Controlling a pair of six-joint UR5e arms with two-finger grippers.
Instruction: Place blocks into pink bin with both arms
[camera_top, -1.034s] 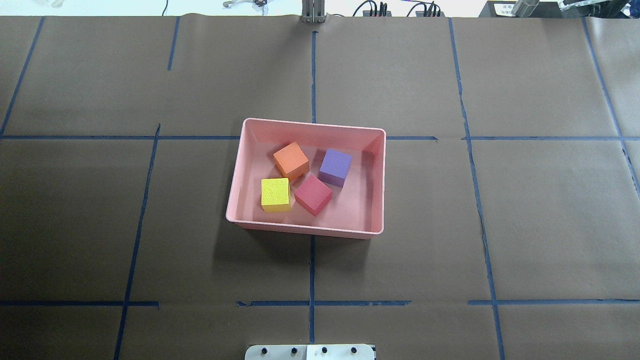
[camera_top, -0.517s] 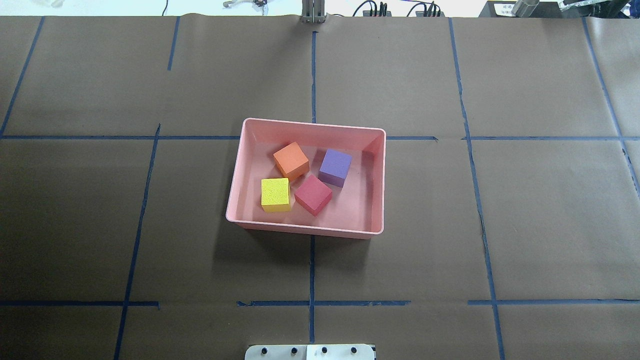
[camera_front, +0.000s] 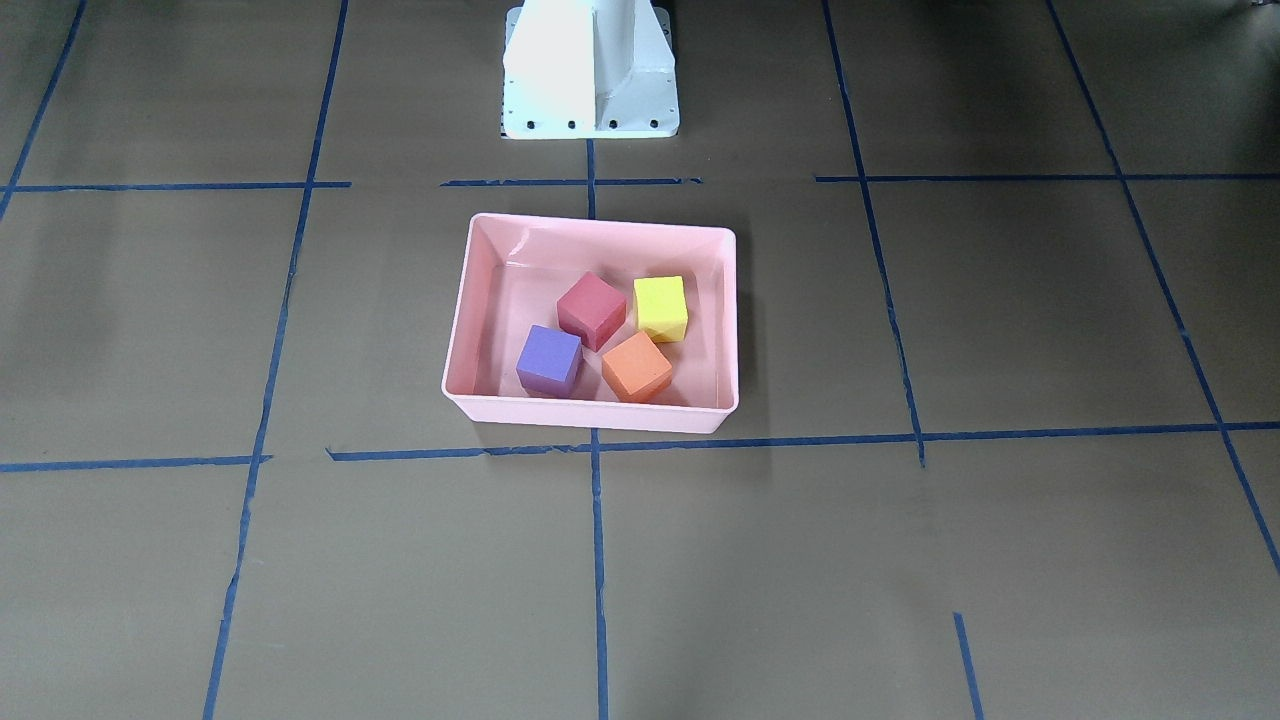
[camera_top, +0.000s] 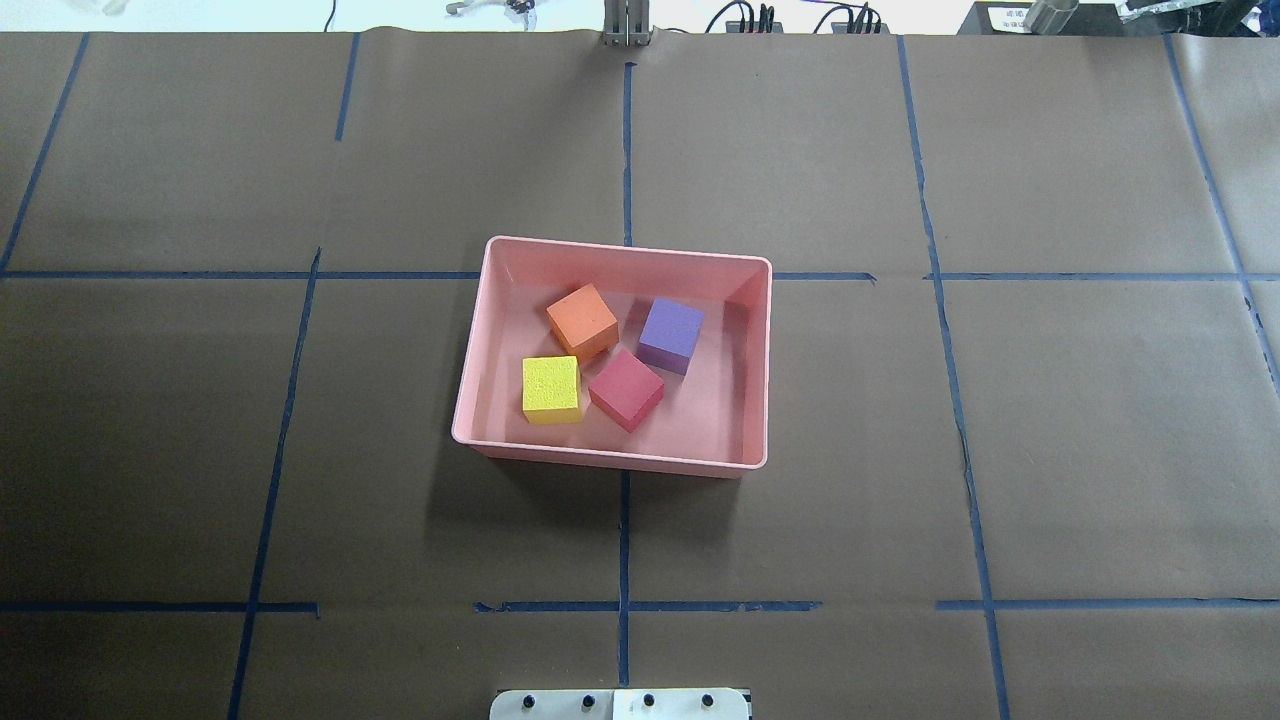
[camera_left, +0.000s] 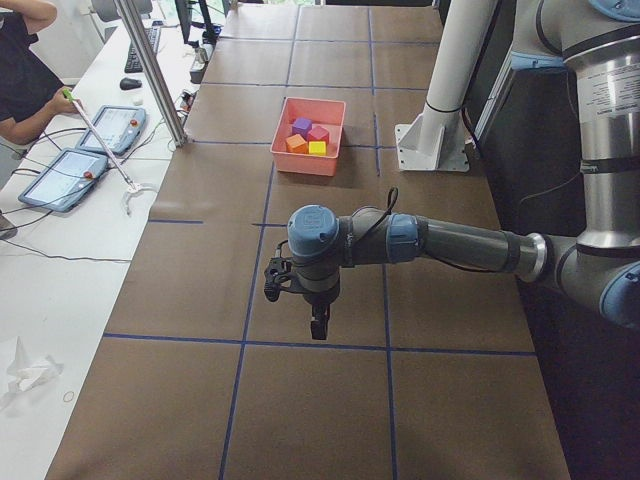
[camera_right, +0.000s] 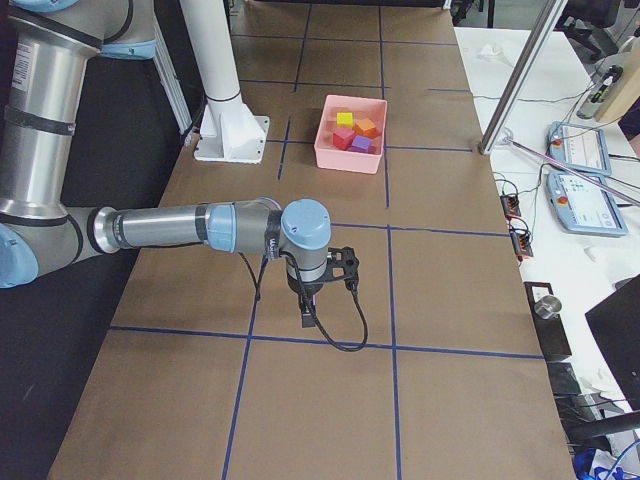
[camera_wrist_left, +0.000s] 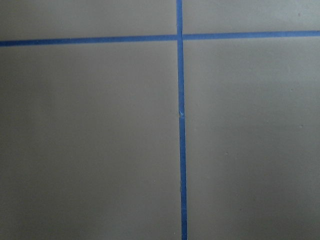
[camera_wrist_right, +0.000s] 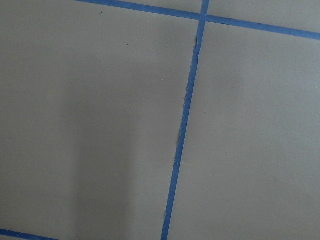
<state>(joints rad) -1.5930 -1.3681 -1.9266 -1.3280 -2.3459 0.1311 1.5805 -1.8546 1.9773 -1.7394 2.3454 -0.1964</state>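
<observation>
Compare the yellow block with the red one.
Colour: the yellow block is yellow, the red block red-pink. Pose: the yellow block sits about square to the walls of the pink bin; the red block is turned corner-on. Both are like-sized cubes resting flat inside the bin.

The left arm (camera_left: 460, 245) reaches out level above the table with its wrist bent so the left tool (camera_left: 318, 325) points straight down, the right arm (camera_right: 170, 225) is posed alike with the right tool (camera_right: 306, 315) hanging down, and both tools are fully open.
</observation>
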